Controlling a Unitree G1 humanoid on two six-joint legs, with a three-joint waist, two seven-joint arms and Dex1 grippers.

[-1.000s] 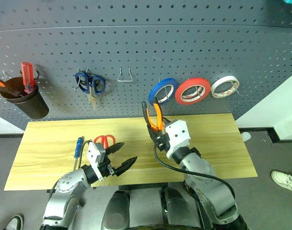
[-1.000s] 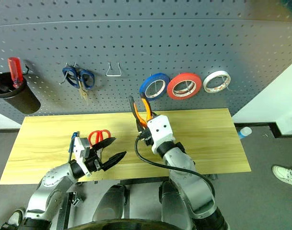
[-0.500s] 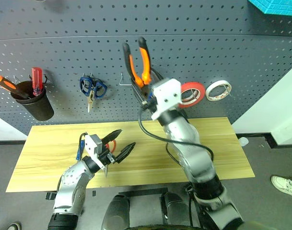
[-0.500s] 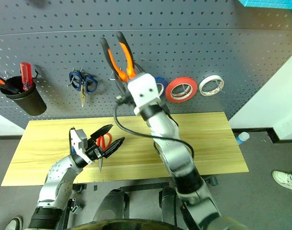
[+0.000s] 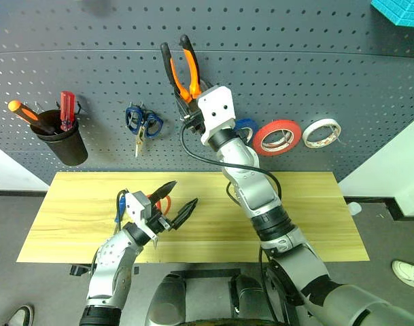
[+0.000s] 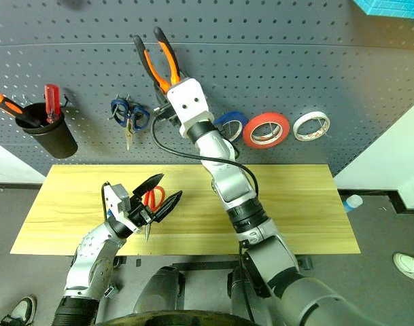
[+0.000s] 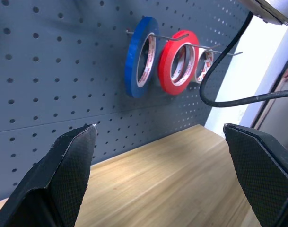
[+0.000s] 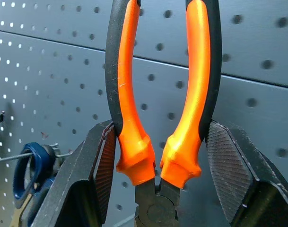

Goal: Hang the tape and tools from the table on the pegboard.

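Note:
My right gripper (image 8: pixel 160 142) is shut on the pliers (image 5: pixel 181 68), whose orange-and-black handles point up against the pegboard (image 5: pixel 342 61), above and right of the blue-handled scissors. Both fingers (image 8: pixel 224 161) press the handles from outside. The red tape (image 5: pixel 277 137) hangs on a peg between a blue roll and a white roll. The red-handled scissors (image 6: pixel 151 198) lie on the table (image 5: pixel 315 204), partly hidden behind my left gripper (image 5: pixel 183 193). That gripper hovers well above them, open, with nothing between its fingers.
Blue-handled scissors (image 5: pixel 142 122) hang on the pegboard left of the pliers. A black cup (image 5: pixel 64 139) with screwdrivers hangs at the far left. The blue roll (image 7: pixel 140 56) and white roll (image 5: pixel 321 132) flank the red tape. A blue-handled tool (image 5: pixel 118 204) lies by my left arm.
My right arm has lifted the pliers from just over the table up and leftward to the pegboard. The camera has tilted up. My left gripper stays open over the scissors.

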